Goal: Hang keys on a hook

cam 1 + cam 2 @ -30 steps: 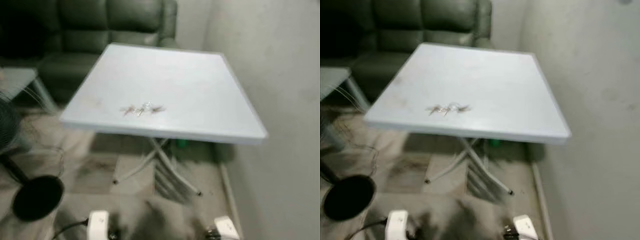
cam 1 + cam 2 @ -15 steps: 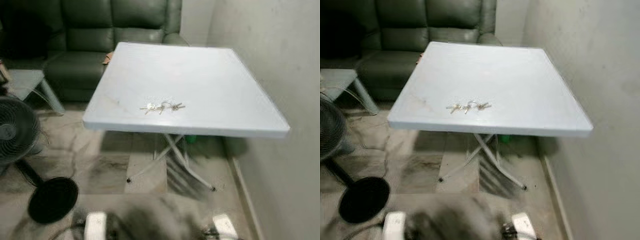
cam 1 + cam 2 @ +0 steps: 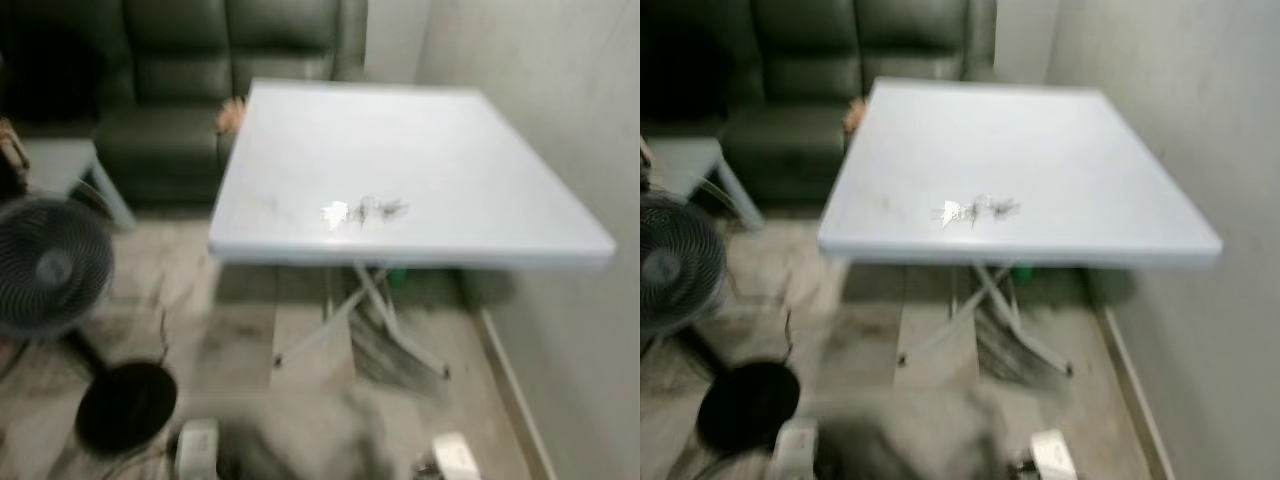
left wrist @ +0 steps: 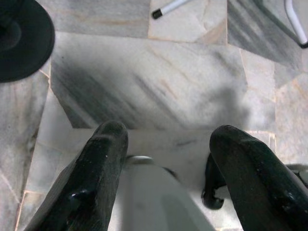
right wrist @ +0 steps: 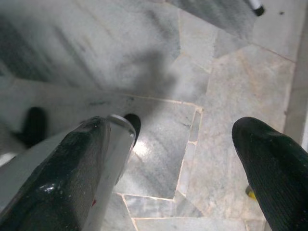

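Home living rm: green sofa point(image 3: 180, 60), fan point(image 3: 50, 265), folding table point(image 3: 480, 150).

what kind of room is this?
Most likely a home living room. A dark sofa stands behind a white folding table set beside a wall, a standing fan is at the left, and the floor is marble-like tile. Keys lie on the table.

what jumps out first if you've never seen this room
A pale folding table stands against the wall on the right, with a bunch of keys lying near its front edge. Behind it sits a dark green sofa, and a floor fan stands on the marble floor to the left.
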You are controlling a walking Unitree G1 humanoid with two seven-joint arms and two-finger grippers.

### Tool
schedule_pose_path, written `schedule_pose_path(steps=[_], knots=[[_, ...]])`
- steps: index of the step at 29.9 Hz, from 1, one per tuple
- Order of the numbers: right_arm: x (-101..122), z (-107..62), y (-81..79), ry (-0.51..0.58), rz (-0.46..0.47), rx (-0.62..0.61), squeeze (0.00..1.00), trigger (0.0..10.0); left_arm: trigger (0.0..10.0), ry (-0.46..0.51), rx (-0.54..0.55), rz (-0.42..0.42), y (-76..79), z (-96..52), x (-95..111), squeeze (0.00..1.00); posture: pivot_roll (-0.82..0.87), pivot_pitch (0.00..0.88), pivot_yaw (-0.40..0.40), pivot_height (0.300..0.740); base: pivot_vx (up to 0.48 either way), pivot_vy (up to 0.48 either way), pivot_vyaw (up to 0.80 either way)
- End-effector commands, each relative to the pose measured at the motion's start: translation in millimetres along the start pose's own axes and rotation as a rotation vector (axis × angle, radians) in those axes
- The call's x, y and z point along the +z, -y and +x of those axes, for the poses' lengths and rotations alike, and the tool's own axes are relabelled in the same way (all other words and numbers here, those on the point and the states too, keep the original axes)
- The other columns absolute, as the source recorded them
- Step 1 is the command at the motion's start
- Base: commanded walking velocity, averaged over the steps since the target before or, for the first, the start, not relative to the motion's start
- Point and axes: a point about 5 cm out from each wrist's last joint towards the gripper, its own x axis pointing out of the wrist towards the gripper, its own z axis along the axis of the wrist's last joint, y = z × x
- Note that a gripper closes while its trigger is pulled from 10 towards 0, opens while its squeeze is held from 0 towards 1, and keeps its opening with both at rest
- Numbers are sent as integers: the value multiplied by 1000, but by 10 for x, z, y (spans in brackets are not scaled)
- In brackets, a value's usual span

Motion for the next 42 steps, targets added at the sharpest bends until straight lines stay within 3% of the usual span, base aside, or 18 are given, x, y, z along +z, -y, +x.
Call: schedule_pose_path(steps=[1,7,14,19,23,28,30,34,37,39,42], knots=[[66,25,-62,17,6,18,0,10000,10000,-1,32,10,-113,-12,12,0,-93,0,-50,740,0,461,0],[65,24,-57,17,3,19,0,10000,10000,4,31,12,-109,-10,22,0,-92,0,-51,740,0,450,0],[98,26,-46,34,0,19,0,10000,10000,53,6,59,-40,19,133,0,-90,0,-50,740,0,0,0],[370,56,-28,151,13,24,0,10000,10000,175,-23,130,106,74,427,0,-85,0,-48,740,0,0,0],[699,71,-14,280,20,29,0,10000,10000,316,-67,138,278,109,805,0,-86,0,-49,740,0,0,0],[1028,46,37,417,21,30,0,10000,10000,478,-75,109,303,83,1200,0,-89,0,-48,740,0,0,0],[1091,37,52,442,22,30,0,10000,10000,504,-77,96,304,76,1265,0,-89,0,-48,740,0,0,0],[1403,-16,113,565,39,29,0,10000,10000,667,-62,129,299,-8,1618,0,-92,0,-48,740,0,0,0],[1427,-22,120,574,42,29,0,10000,10000,680,-62,132,301,-16,1642,0,-92,0,-48,740,0,0,0],[1625,-72,135,655,32,33,0,10000,10000,767,-64,117,275,-83,1819,0,-91,0,-48,740,0,0,0],[1707,-95,141,689,34,35,0,10000,10000,798,-60,112,257,-111,1888,0,-91,0,-48,740,0,0,0]])
